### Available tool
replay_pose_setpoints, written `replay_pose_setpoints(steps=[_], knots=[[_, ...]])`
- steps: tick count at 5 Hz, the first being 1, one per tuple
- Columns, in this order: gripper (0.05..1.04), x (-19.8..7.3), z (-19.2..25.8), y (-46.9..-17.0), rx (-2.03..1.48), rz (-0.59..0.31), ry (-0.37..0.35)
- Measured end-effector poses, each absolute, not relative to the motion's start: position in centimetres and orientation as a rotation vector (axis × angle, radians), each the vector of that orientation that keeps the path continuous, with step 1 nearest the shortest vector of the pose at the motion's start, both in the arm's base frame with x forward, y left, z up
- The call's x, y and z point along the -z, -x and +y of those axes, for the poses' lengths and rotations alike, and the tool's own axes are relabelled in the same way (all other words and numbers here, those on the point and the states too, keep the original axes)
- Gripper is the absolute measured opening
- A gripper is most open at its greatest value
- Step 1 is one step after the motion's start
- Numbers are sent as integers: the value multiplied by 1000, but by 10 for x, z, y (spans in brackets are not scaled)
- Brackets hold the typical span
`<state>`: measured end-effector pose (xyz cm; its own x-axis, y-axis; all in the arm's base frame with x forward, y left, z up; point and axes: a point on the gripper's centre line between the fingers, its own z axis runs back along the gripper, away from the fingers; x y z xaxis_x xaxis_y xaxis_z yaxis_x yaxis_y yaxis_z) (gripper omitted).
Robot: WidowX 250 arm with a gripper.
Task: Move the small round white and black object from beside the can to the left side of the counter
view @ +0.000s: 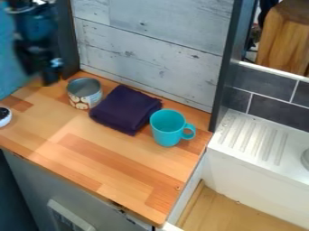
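The black robot gripper (48,74) hangs upper left, spread or pressed together I can't tell; the open-topped, pale-labelled metal can (86,100) stands upright to its lower right, by the folded dark-purple cloth (125,109).

Bright, diffuse light with soft shadows

No readable text on the can (84,94) or mug (167,128)

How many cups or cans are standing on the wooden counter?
2: the open can, picture-left of the folded purple cloth, and the turquoise mug, picture-right of it. The white item cut off at the left edge is unclear.
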<state>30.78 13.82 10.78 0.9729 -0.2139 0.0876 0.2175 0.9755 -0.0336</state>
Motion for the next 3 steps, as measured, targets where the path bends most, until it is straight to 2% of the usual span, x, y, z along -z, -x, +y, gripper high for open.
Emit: replay_pose_setpoints(steps=[1, 2, 3], knots=[[1009, -105, 105, -322, 275, -55, 79], [1009, -92, 75, -333, 300, 24, 119], [1009, -91, 58, -338, 329, 32, 93]])
